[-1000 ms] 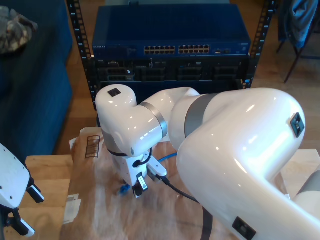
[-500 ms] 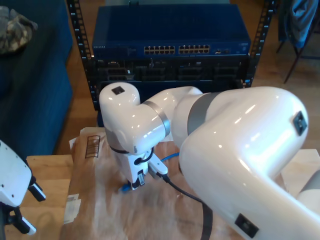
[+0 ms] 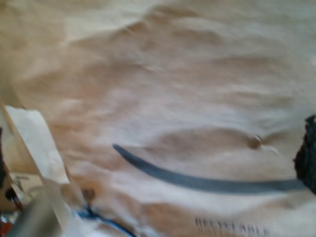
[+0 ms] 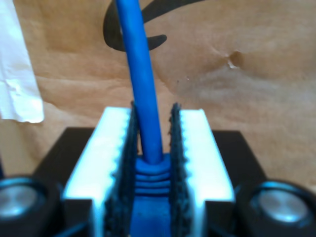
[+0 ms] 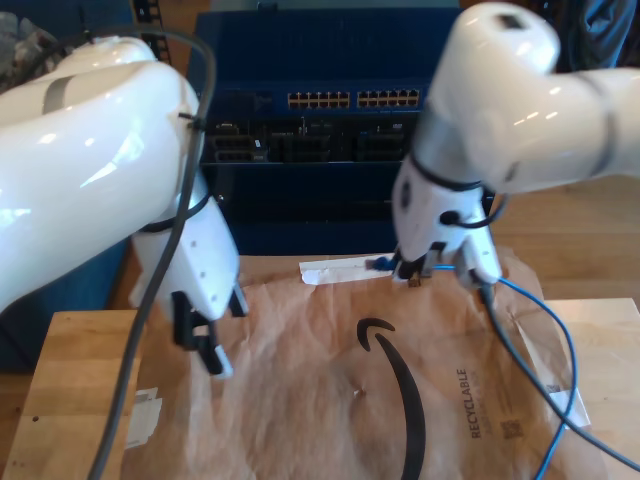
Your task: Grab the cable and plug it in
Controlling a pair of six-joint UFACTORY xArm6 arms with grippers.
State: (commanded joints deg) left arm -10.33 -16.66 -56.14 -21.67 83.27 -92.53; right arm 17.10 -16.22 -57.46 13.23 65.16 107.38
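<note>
1. Right now the cable (image 4: 142,89) runs between the ribbed pads (image 4: 123,163) of my second gripper (image 5: 412,272), which is clamped tight on its plug end.
2. That gripper hangs at the far edge of the brown paper (image 5: 330,400), towards the exterior view's right, before the blue switch (image 5: 340,60).
3. Blue cord trails down over the wooden table (image 5: 70,380).
4. My first gripper (image 5: 205,345) hovers over the paper; it stands wide open

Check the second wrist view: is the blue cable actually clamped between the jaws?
Yes, my second gripper has its ribbed pads closed on either side of the blue cable, which runs out from between them over the brown paper.
</note>
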